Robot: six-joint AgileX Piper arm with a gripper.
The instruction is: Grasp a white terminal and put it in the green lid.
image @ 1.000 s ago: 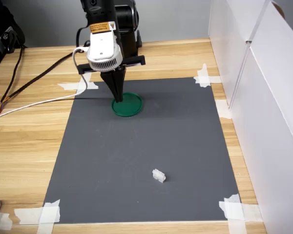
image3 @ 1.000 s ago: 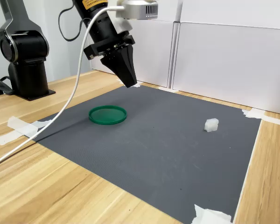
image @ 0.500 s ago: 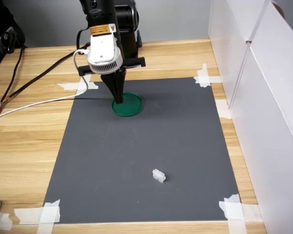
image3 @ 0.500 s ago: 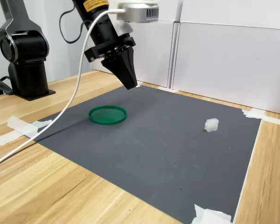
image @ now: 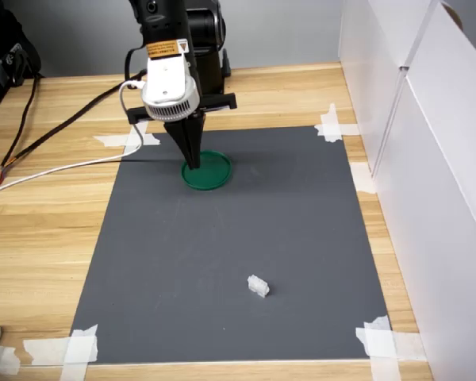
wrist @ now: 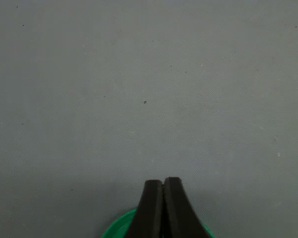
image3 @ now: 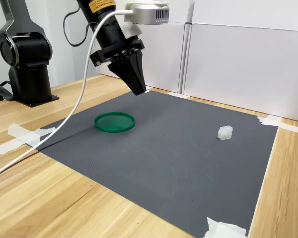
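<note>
Grey matting (image: pixel 222 254) taped to my wooden table (image: pixel 40 230) carried the green lid (image: pixel 207 171), the white terminal (image: pixel 258 286) nearer, gripper (image3: pixel 138 90) jaws closed, empty.

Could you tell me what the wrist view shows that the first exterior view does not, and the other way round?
Only the wrist view shows, close up, that the gripper's two fingertips are pressed together with nothing between them. Only the first exterior view shows the white terminal lying apart on the grey mat, the taped mat corners, the cables and the white panels on the first exterior view's right. Both show the gripper, the green lid and the mat.
</note>
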